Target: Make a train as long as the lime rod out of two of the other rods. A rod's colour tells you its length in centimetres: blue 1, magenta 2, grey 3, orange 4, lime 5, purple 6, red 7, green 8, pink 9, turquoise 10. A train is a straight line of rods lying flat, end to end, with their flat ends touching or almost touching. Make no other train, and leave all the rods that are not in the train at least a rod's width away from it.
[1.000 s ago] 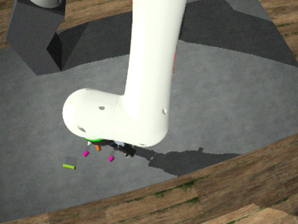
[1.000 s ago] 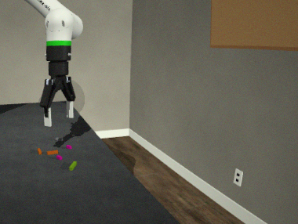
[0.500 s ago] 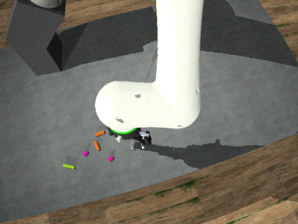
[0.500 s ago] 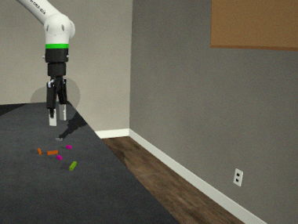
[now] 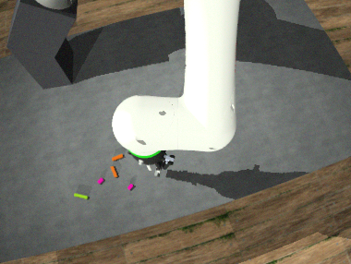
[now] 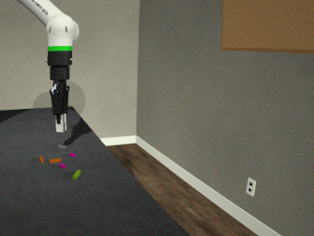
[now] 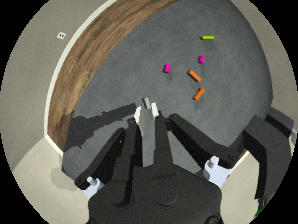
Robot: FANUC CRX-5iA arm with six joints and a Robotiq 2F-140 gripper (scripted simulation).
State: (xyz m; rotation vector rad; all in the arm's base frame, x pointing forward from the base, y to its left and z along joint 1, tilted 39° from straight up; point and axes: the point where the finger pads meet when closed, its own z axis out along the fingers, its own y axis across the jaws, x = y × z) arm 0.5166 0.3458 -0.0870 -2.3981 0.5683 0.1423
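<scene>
Claw (image 5: 153,170) (image 6: 60,125) (image 7: 147,111) barely open, empty, above grey rod (image 6: 62,146) (image 7: 146,103). With gap this narrow, slight misalignment on descent could land fingertip on rod, knocking it askew.

On the surface (image 5: 272,120) (image 6: 37,198) (image 7: 125,80), two orange rods (image 5: 114,172) (image 6: 55,160) (image 7: 194,76), two magenta rods (image 5: 130,186) (image 6: 73,154) (image 7: 167,68), one lime rod (image 5: 81,196) (image 6: 77,174) (image 7: 207,37) and one grey rod (image 6: 62,146) (image 7: 146,103) are counted.
</scene>
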